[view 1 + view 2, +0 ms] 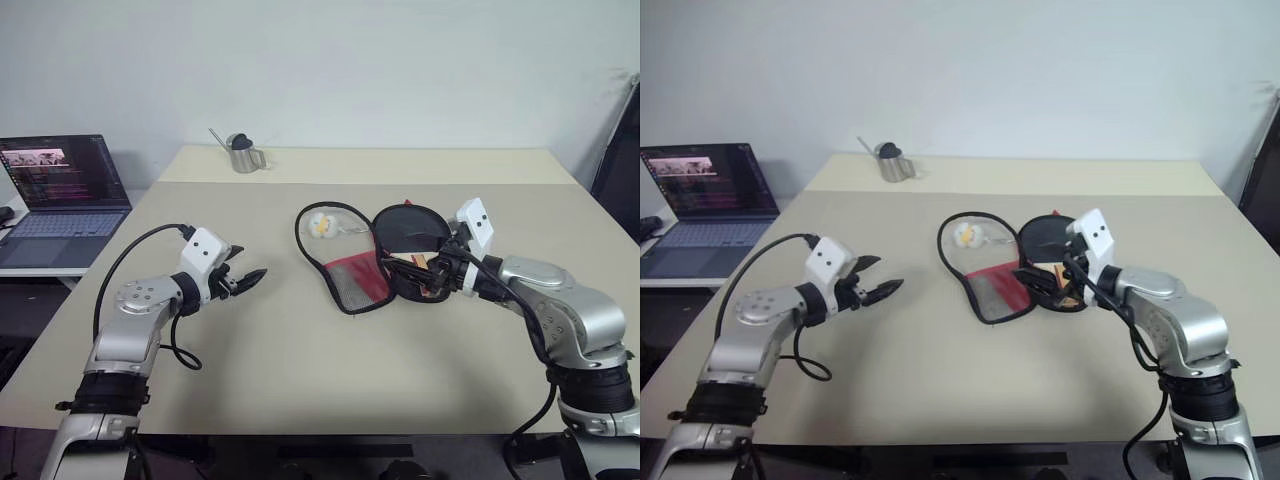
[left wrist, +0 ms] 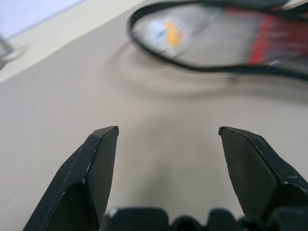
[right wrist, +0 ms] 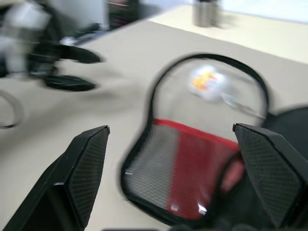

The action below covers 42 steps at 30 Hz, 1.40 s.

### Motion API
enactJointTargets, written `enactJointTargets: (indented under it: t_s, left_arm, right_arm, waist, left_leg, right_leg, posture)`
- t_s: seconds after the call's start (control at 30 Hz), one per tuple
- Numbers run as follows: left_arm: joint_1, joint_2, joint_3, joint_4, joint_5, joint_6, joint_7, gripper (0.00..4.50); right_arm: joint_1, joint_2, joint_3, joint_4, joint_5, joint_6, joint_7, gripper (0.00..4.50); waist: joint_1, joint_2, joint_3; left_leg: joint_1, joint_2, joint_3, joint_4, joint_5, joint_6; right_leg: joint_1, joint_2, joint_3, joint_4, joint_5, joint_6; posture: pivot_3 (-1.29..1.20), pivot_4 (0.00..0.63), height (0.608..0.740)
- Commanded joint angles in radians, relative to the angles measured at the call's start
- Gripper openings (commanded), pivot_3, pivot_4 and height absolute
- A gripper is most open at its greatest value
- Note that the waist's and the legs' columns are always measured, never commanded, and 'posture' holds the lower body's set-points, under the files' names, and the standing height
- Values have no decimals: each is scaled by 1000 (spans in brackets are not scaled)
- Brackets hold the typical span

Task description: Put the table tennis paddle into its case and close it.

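A: Where's the paddle [image 1: 412,238]?
B: Lying in the open case [image 1: 375,262], just beside the right pincer [image 1: 436,276]; both pincers gape, empty, left pincer [image 1: 248,279] well apart
A: Handling?
B: Paddle stiff, case floppy; I'd pinch the zipper edge

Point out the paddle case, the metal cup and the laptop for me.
case [image 1: 352,280], left eye view, on its opened flap's mesh pocket.
metal cup [image 1: 241,154], left eye view, on its side wall.
laptop [image 1: 62,170], left eye view, on its lit screen.
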Motion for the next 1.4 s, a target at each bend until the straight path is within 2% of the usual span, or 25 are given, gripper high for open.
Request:
enactJointTargets:
  t_s: [0.03, 0.43, 0.57, 0.67, 0.93, 1.27, 1.4]
  left_arm:
    - [-71, -35, -18, 107, 36, -42, 30, 3652]
    - [-305, -164, -101, 499, 115, -192, -10, 3652]
    - [-337, -192, -136, 544, 120, -206, -113, 3652]
    - [-366, -209, -151, 592, 135, -210, -136, 4484]
    - [-479, -315, -159, 792, 194, -291, -18, 4484]
    - [-582, -436, -146, 815, 183, -336, -55, 4484]
    - [-672, -504, -111, 799, 140, -338, -95, 4484]
  right_arm:
    - [-21, -25, 4, -35, 29, -16, 30, 4493]
    - [-18, -15, 12, -19, 10, -49, -7, 4493]
    - [-3, -15, 5, -33, 19, -39, -18, 4493]
    - [6, -14, 2, -43, 22, -35, -30, 4500]
    - [11, -13, -7, -39, 23, -43, -56, 4500]
    - [25, -26, -42, -61, 43, -43, -70, 4500]
    - [37, -55, -119, -115, 154, -8, -30, 4500]
  waist:
    - [4, 0, 0]
    - [15, 0, 0]
    - [16, 0, 0]
    - [16, 0, 0]
    - [20, 0, 0]
    - [22, -1, 0]
    - [22, -1, 0]
  left_leg:
    - [0, 0, 0, 1, 0, 0]
    - [-4, -1, -3, 4, 0, 0]
    - [-5, -1, -3, 4, 0, 0]
    - [-5, -1, -3, 4, 0, 0]
    - [-5, -2, -4, 6, 0, 0]
    - [-7, -3, -5, 6, 0, 0]
    - [-10, -3, -5, 6, 0, 0]
  right_leg:
    - [0, 0, 0, 0, 0, 0]
    - [-1, 0, -3, 0, 0, 0]
    - [-1, 0, -3, 0, 0, 0]
    - [-1, 0, -4, 0, 0, 0]
    - [0, 0, -4, 1, 0, 0]
    - [-1, 0, -6, 0, 0, 0]
    - [-2, -1, -8, 0, 0, 0]
  posture:
    - [0, 150, 740]
    - [0, 150, 740]
    - [0, 150, 740]
    - [0, 150, 740]
    - [0, 150, 740]
    - [0, 150, 740]
    - [0, 150, 740]
